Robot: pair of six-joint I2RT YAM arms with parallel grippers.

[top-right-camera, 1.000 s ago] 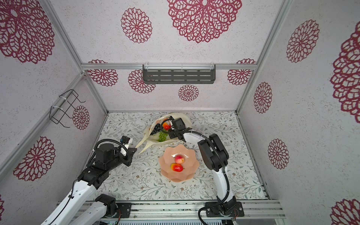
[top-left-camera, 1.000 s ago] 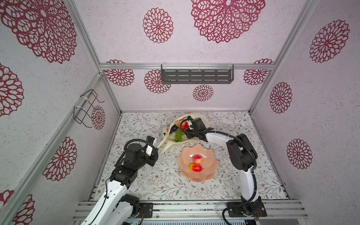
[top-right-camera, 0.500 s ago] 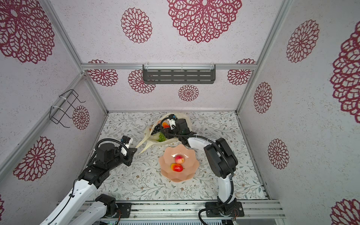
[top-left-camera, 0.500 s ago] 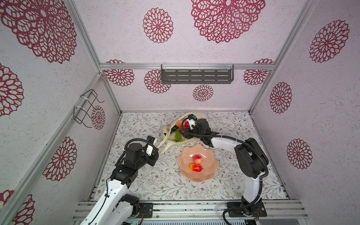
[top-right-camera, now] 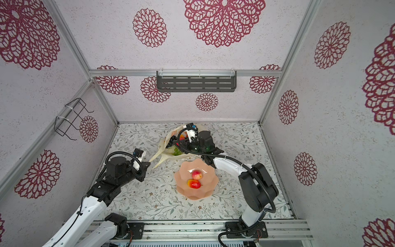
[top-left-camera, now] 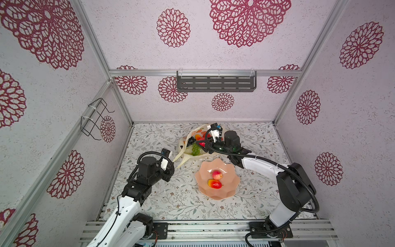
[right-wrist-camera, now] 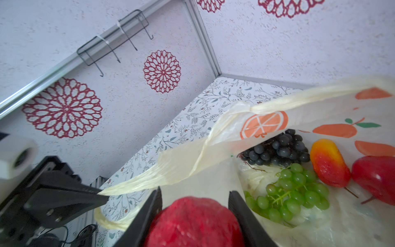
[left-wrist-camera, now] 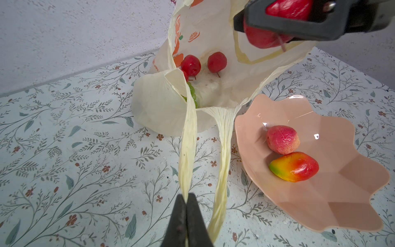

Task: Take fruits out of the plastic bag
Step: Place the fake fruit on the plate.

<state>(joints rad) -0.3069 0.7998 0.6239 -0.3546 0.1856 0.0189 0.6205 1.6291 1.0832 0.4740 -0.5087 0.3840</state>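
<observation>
Now has a round red fruit (right-wrist-camera: 192, 222) lifted to the mouth of the plastic bag (top-left-camera: 193, 158), near the middle of the table's (top-left-camera: 162, 201) back edge, pinched in the right gripper (right-wrist-camera: 194, 198), down inside a second ago: one more ready for the pink bowl (top-left-camera: 233, 188) just in front, already holding two. Still clamps a bag handle (left-wrist-camera: 189, 149) taut in the left gripper (left-wrist-camera: 186, 198), shut tight. Leaves dark grapes (right-wrist-camera: 277, 149), green grapes (right-wrist-camera: 295, 190), a mango (right-wrist-camera: 329, 162) and two more red fruits (right-wrist-camera: 376, 175) inside, other handle loop (left-wrist-camera: 256, 61) just under the lifted one, likely to snag.
</observation>
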